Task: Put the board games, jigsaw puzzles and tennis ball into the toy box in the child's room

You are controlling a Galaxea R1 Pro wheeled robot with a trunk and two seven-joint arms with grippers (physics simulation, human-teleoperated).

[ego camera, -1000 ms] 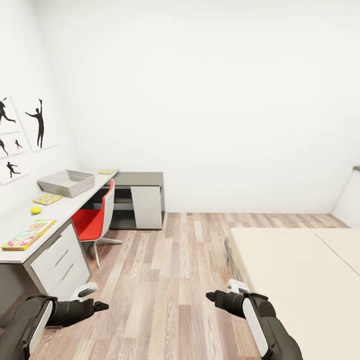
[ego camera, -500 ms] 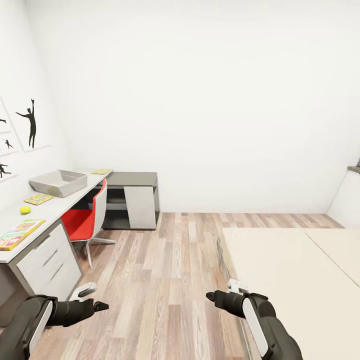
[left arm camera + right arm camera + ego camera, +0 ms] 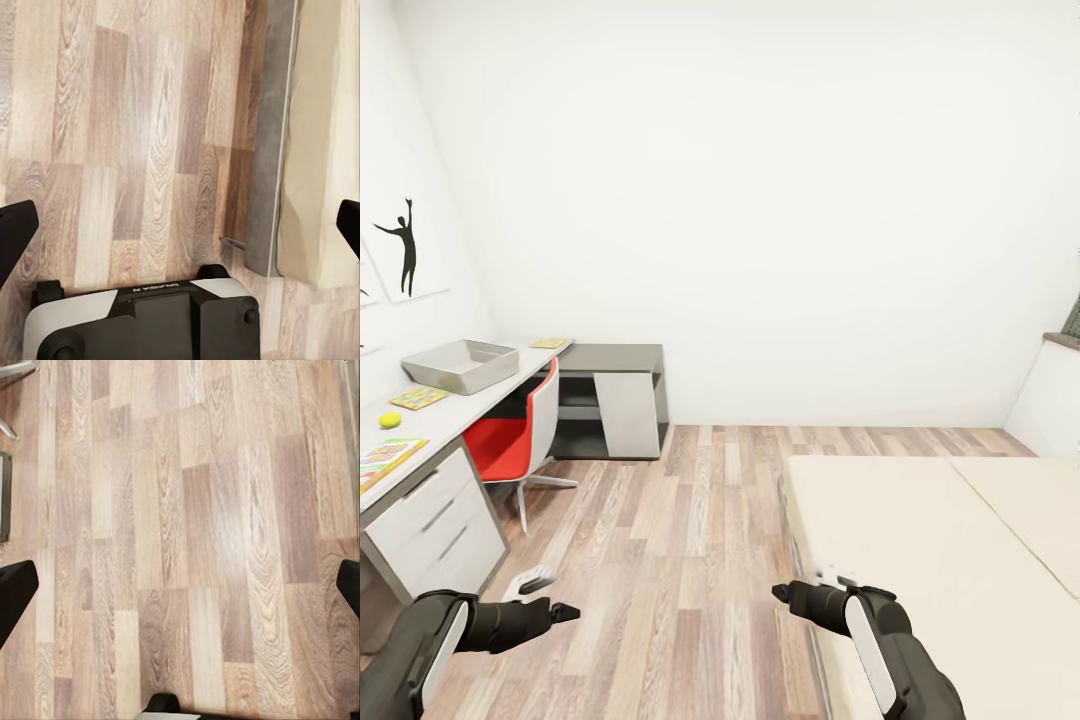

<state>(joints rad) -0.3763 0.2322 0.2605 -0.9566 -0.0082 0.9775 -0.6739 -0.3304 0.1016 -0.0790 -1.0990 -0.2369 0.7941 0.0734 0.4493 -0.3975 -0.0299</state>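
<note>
At the left edge of the head view runs the long pale grey-white speckled counter (image 3: 470,405); on it, in the upper left of the frame, sits the light grey shallow toy box (image 3: 459,365), with a bright multicolour jigsaw square (image 3: 419,398) just below it, a yellow-green tennis ball (image 3: 390,420) lower still, and a colourful printed board game box (image 3: 382,460) at the frame's edge. A second flat square (image 3: 548,343) lies beyond the box. The plain beige bed (image 3: 930,540) fills the lower right. Both arms hang low over the wood-plank floor (image 3: 680,540) — the left fingers (image 3: 16,238) and the right fingers (image 3: 15,592) spread wide, holding nothing.
</note>
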